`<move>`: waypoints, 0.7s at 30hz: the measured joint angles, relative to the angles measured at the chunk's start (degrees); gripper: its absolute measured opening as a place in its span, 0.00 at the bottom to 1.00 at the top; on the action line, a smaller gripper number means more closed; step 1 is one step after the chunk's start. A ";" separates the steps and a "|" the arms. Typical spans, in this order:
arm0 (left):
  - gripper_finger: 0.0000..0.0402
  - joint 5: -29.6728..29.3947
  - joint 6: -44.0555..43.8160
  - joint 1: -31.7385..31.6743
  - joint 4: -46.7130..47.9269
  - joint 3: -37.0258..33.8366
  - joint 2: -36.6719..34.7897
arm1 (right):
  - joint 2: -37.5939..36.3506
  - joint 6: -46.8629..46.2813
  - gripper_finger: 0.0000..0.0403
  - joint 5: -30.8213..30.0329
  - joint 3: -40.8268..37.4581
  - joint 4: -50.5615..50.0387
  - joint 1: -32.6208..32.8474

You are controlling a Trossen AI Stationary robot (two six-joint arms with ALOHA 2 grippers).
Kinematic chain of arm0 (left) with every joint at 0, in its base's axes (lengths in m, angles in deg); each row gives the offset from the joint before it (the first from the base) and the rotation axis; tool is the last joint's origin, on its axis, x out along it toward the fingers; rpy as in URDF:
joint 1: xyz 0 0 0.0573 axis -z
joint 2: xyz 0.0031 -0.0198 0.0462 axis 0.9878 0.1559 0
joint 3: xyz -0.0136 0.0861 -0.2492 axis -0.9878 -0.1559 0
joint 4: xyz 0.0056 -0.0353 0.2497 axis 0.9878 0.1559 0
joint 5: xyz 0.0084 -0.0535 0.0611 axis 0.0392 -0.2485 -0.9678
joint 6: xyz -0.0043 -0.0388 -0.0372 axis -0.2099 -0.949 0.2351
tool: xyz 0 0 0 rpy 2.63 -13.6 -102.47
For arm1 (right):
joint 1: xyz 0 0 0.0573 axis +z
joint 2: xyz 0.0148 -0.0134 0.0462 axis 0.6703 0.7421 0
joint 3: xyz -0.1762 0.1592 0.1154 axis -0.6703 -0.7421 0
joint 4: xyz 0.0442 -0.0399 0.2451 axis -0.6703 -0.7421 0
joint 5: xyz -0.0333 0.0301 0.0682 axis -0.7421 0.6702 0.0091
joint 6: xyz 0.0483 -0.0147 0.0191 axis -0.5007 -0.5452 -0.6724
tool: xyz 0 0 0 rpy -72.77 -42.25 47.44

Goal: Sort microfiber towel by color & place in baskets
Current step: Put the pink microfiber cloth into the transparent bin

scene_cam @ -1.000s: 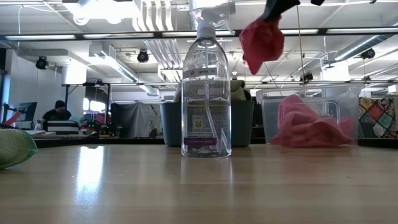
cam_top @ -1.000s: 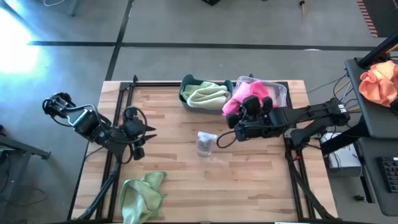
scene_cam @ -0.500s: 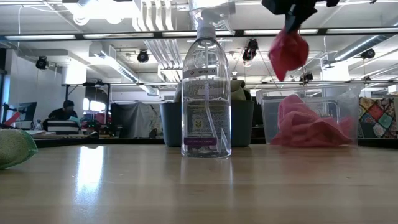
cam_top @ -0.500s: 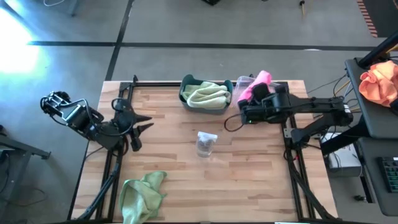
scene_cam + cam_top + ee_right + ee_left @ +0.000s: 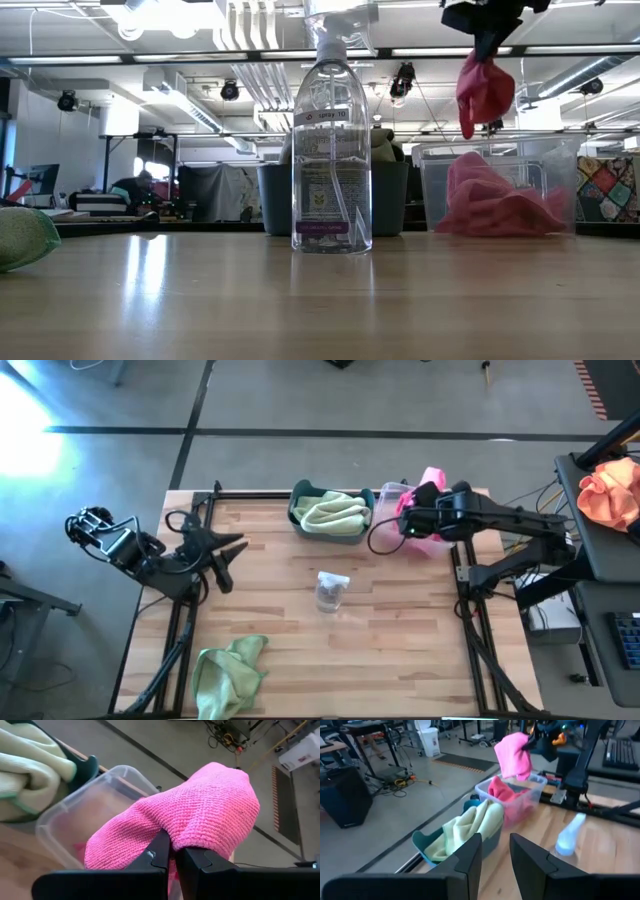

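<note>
Right gripper [image 5: 418,520] pinched tight on a pink towel [image 5: 200,825], hanging it over the clear basket [image 5: 452,508] at about 2 o'clock on the table; more pink already lies inside; teal basket [image 5: 300,510] at 12 o'clock holds a sage green towel [image 5: 335,513].

Risk, as I read it: the towel droops off to one side of the fingers, so a release here could drape it on the rim or drop it off the table's far edge; the basket looks light, so a snag on the way down could shove it; releasing lower and centred should fix that.

Left gripper [image 5: 222,550] waits at 9 o'clock, jaws parted, holding nothing; one green towel [image 5: 228,672] sits at 7 o'clock, right at the edge (an overhang, could slide off if nudged); spray bottle [image 5: 329,590] stands mid-table in the likely path to the teal basket.

Surface: light wooden slats, bare otherwise; room: grey concrete floor, ceiling strip lights, an orange cloth [image 5: 612,488] on a side bench at 3 o'clock.
</note>
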 joint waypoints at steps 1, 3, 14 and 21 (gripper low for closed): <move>0.21 -0.28 0.35 0.00 -0.83 0.01 -0.02 | -0.02 0.47 0.03 0.02 0.00 -0.02 -0.67; 0.21 -0.33 0.58 0.00 -1.41 0.14 -0.13 | -0.08 1.08 0.03 0.31 -0.07 -0.01 -2.05; 0.21 -0.40 1.20 0.00 -1.99 2.95 0.39 | 0.00 8.00 0.03 1.46 -2.19 0.18 -5.79; 0.21 -0.38 1.90 0.00 -1.96 3.06 0.33 | 0.07 10.80 0.03 3.12 -2.62 0.36 -6.98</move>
